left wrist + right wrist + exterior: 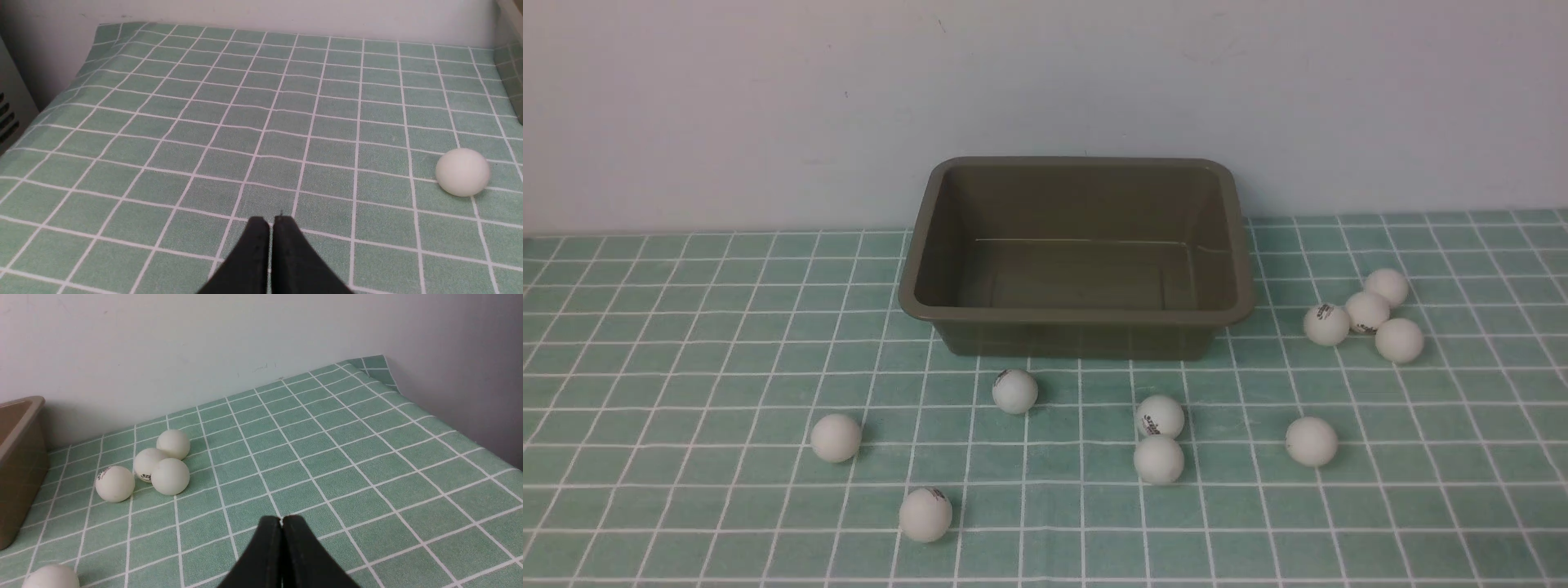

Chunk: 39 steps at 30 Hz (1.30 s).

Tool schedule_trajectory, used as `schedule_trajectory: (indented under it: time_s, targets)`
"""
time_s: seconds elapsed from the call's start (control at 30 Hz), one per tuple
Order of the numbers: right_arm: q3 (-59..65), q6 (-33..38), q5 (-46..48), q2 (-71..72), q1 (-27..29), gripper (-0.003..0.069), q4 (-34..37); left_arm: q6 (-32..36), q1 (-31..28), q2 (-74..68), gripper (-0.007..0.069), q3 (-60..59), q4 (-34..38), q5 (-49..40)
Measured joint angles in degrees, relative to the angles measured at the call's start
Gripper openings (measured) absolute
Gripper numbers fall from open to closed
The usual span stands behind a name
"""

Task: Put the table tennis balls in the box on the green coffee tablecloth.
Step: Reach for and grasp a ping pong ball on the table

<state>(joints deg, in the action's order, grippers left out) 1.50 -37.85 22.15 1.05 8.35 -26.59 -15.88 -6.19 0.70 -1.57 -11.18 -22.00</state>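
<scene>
Table tennis balls (1160,416) all lie on the green coffee tablecloth (686,327), none yet in the box (1078,315), which stands empty against the wall (1045,82). Six are scattered in front of the box, and a cluster of four (1367,311) is bunched together just off its right end.

The left gripper (271,222) is clenched, fingertips pressed together with nothing between them. The left-most ball (462,172) lies ahead of it and off toward the box side, well apart from the tips. The right gripper (282,520) is likewise clenched and empty. The cluster lies ahead of it, also toward the box side, between the gripper and the box wall. One more ball (51,576), the one in front of the box's right corner, shows at the edge of the right wrist view.

Being round, the balls have no long axis, so the jaws need no particular turn of the wrist. What matters is side: the right arm looks nearer the cluster, the left arm nearer the left-most ball.

Neither arm shows in the front view, so both seem to be held back on the robot's side of the balls. Each wrist camera looks slantwise across the cloth toward the wall, with the fingers pointing forward above bare cloth. Either gripper would have to spread its jaws before reaching in.
</scene>
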Motion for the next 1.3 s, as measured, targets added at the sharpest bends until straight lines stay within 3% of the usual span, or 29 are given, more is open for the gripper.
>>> schedule_trajectory:
  time_s: [1.07, 1.3]
  targets:
    - [0.0, 0.0, 0.0, 0.0, 0.0, -0.0017, -0.48, 0.0, 0.0, 0.0, -0.0004, 0.0, 0.0, 0.0]
    - [0.11, 0.0, -3.64, 0.0, 0.0, -0.0017, -0.93, 0.0, 0.0, 0.0, -0.0004, 0.0, 0.0, 0.0]
